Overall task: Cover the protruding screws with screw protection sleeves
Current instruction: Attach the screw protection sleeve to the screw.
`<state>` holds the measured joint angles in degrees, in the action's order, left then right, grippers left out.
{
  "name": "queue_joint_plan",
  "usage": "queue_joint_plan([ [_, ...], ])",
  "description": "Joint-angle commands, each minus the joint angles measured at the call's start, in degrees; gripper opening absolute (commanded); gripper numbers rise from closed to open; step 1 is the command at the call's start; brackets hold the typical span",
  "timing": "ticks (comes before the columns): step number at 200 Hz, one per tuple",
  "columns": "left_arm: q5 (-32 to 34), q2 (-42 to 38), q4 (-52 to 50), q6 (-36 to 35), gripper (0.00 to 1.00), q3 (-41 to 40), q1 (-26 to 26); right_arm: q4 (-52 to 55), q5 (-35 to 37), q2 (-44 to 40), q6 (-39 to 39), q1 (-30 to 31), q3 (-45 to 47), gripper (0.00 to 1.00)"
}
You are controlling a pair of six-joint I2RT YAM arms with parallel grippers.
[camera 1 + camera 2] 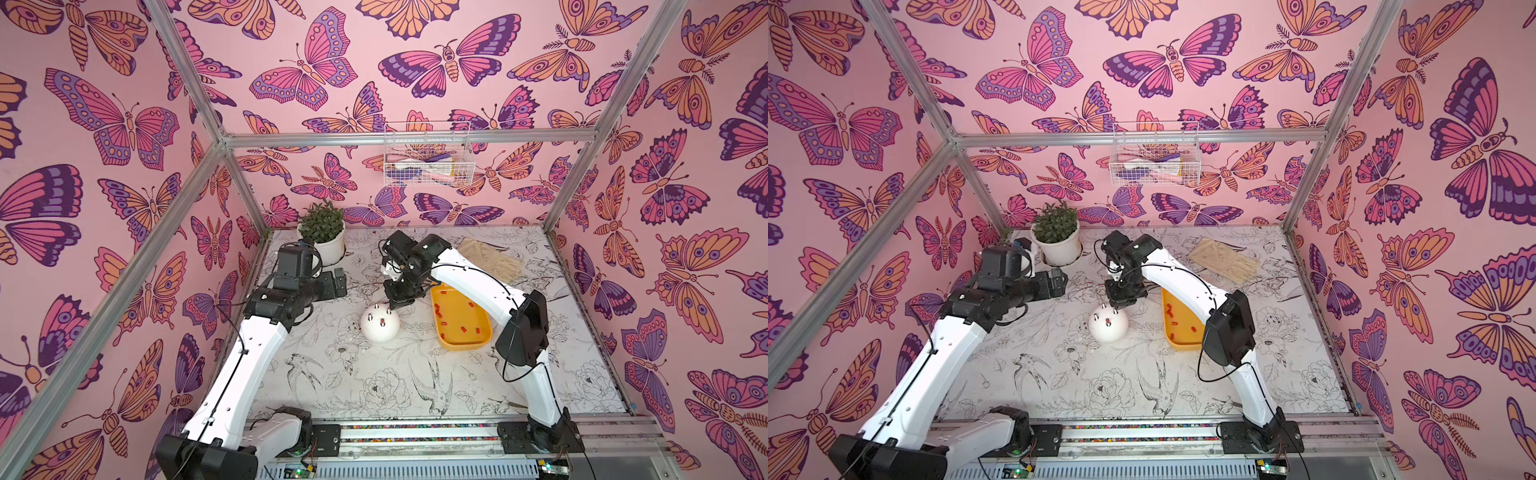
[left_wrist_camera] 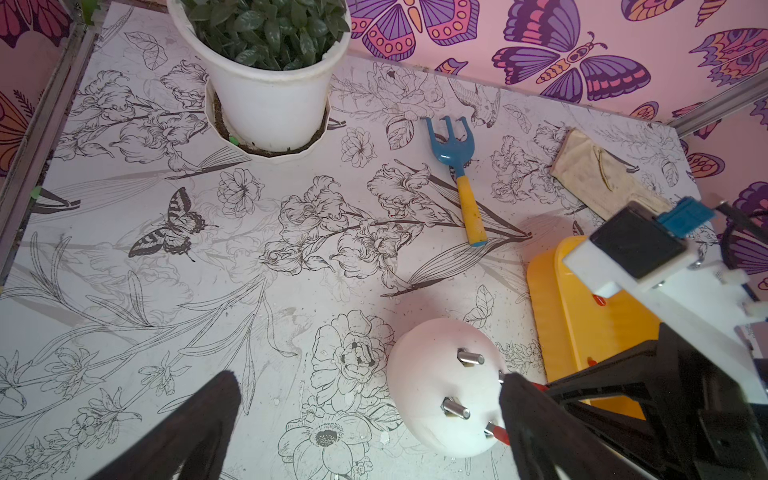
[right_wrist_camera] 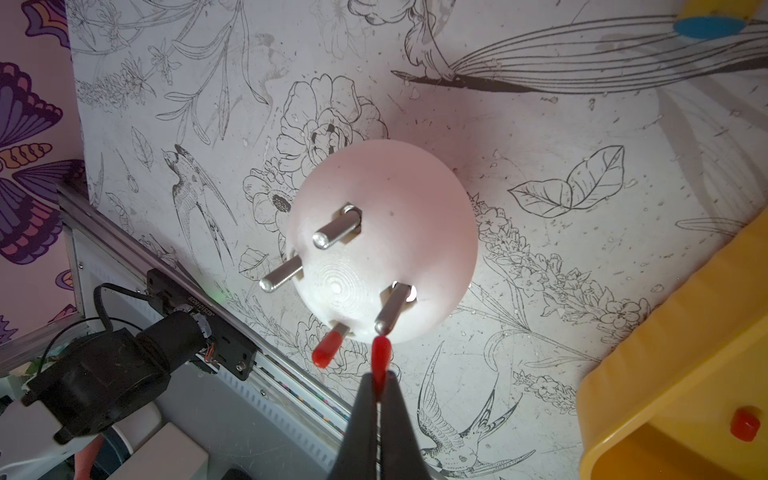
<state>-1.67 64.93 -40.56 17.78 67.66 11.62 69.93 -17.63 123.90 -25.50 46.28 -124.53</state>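
Observation:
A white dome [image 3: 386, 195] stands mid-table, also in both top views [image 1: 380, 328] [image 1: 1108, 330]. Three protruding screws are bare [image 3: 336, 226] [image 3: 282, 276] [image 3: 392, 307]; a fourth wears a red sleeve [image 3: 328, 349]. My right gripper [image 3: 379, 378] hangs over the dome's far right side [image 1: 395, 303], shut on another red sleeve [image 3: 380, 353] whose tip meets the end of one bare screw. More sleeves [image 1: 437, 308] lie in the yellow tray [image 1: 465, 345]. My left gripper [image 2: 370, 395] is open and holds nothing, up and to the left of the dome [image 1: 338, 282].
A potted plant [image 1: 323, 237] stands at the back left. A beige glove [image 1: 490, 255] lies at the back right. A blue and yellow hand rake [image 2: 461, 174] lies behind the dome. A wire basket [image 1: 426, 153] hangs on the back wall.

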Motion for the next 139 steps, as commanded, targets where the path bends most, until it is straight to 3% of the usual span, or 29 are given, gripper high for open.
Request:
queue_joint_plan([
  [1, 0.01, -1.29, 0.23, -0.82, 1.0, -0.69, -0.41, 1.68, 0.22, 1.15, 0.54, 0.55, -2.12, 0.05],
  [139, 0.0, -1.64, 0.22, -0.91, 1.0, -0.69, -0.46, 2.41, 0.4, 1.93, 0.8, 0.53, -2.21, 0.05],
])
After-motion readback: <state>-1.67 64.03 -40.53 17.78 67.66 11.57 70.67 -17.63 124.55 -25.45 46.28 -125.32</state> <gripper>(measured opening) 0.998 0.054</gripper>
